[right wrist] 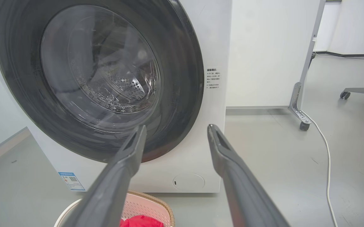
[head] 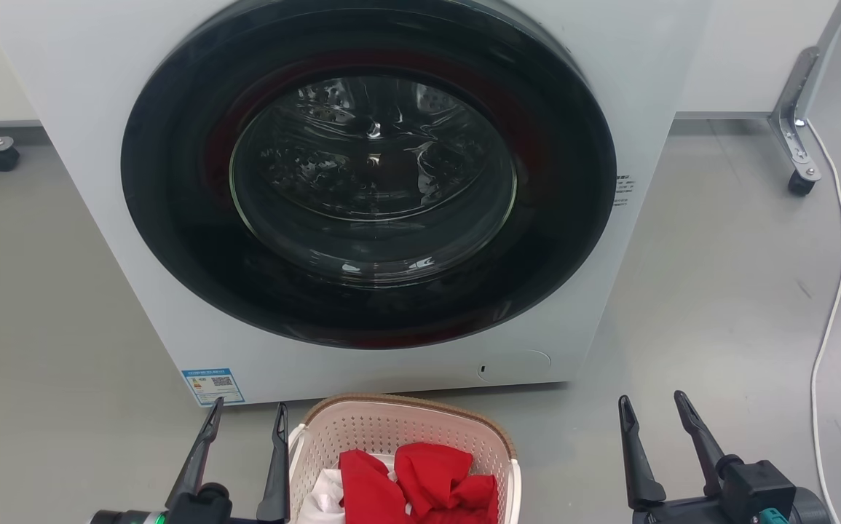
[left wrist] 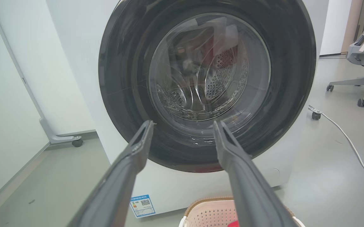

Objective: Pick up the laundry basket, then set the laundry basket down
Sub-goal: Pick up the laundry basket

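The basket sits on the floor at 6 o'clock in the head view, before the washer, red cloth inside. The left gripper at 7 o'clock and right gripper at 5 o'clock flank it, jaws apart, holding nothing.
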Controlling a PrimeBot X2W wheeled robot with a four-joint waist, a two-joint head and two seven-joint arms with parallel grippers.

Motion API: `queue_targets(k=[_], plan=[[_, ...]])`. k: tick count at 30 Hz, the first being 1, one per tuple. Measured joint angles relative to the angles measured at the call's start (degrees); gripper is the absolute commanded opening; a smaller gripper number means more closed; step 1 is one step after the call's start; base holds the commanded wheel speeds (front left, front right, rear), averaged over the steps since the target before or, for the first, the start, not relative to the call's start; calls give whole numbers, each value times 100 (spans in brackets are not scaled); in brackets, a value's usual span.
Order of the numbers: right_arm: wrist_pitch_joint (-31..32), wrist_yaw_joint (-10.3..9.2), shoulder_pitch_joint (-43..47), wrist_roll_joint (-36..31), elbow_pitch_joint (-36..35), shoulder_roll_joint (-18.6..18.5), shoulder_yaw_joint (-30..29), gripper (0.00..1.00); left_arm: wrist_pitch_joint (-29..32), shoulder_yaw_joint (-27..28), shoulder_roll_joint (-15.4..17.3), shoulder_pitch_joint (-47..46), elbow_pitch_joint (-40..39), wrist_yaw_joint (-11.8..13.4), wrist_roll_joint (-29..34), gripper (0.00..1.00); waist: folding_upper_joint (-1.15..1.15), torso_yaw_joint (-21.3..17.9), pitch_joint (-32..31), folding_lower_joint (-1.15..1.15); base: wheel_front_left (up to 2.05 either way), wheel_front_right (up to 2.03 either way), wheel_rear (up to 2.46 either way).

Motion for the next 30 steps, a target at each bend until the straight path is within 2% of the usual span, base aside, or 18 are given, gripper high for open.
queue_targets(k=[30], plan=[[0,59,27,-92,-37,18,-130,100,-1,51,-42,7,-53,-7,-34,100,0,8,-8,0,0,0,0]])
